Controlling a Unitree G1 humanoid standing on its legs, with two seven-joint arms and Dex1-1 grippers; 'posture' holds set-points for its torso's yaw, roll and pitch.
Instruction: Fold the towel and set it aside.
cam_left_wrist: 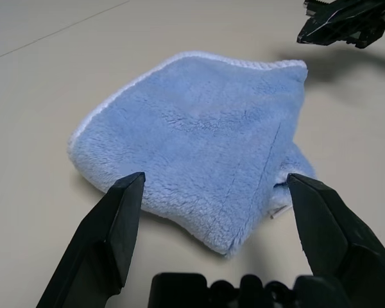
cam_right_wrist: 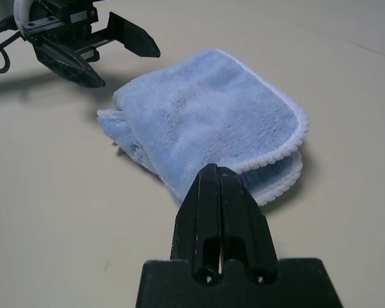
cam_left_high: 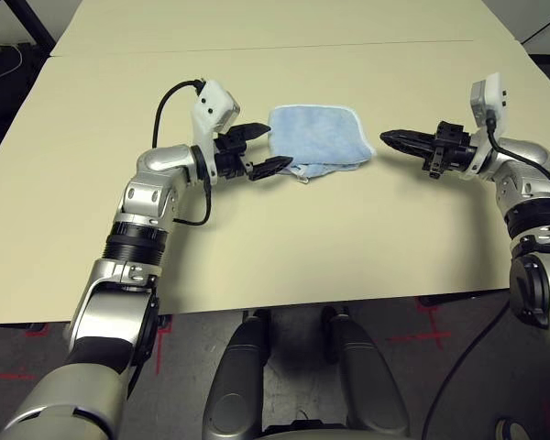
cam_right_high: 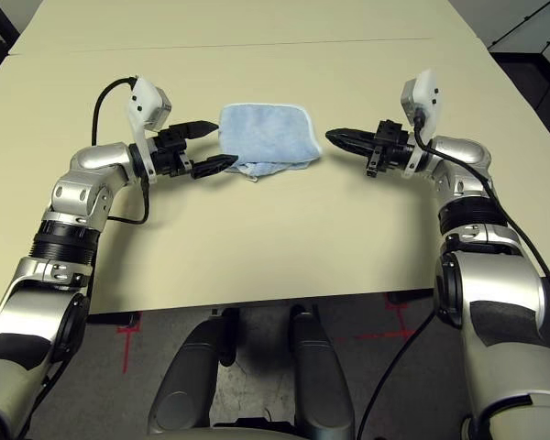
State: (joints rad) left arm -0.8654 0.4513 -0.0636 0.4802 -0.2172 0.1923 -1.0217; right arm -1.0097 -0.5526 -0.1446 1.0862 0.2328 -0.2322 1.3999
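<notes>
Head views: towel [cam_left_high: 313, 137] folded into a layered pad, lying on beige table [cam_left_high: 284, 247] toward 12 o'clock of centre. Left gripper [cam_left_high: 260, 149] at towel's 9 o'clock, jaws spread wide, tips just beside the cloth edge. Right gripper [cam_left_high: 391, 139] at towel's 3 o'clock, jaws pressed together, empty, slightly apart from cloth

Left wrist view: towel between wide-set fingers [cam_left_wrist: 106, 240], not pinched; white stitched edging along far rim

Right wrist view: closed fingers [cam_right_wrist: 219, 218] aimed at towel's folded corner, layers stacked
</notes>
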